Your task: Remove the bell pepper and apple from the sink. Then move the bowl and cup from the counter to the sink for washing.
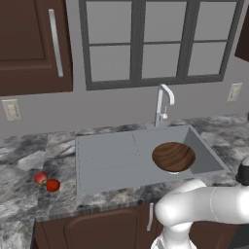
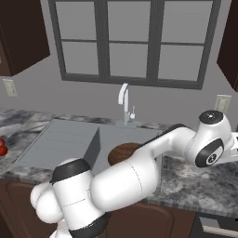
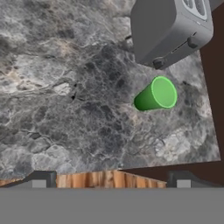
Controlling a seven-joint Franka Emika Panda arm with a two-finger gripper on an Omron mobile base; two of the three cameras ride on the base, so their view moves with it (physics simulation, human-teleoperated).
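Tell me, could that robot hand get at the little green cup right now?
Probably yes. The gripper is open and looks down at the cup standing on bare counter; only the grey appliance behind it sits close.

We see the wide dark-brown wooden bowl (image 1: 173,156) in the grey rectangular sink (image 1: 112,160); two small red fruits (image 1: 47,181) lie left on the marbled stone counter (image 1: 24,160).
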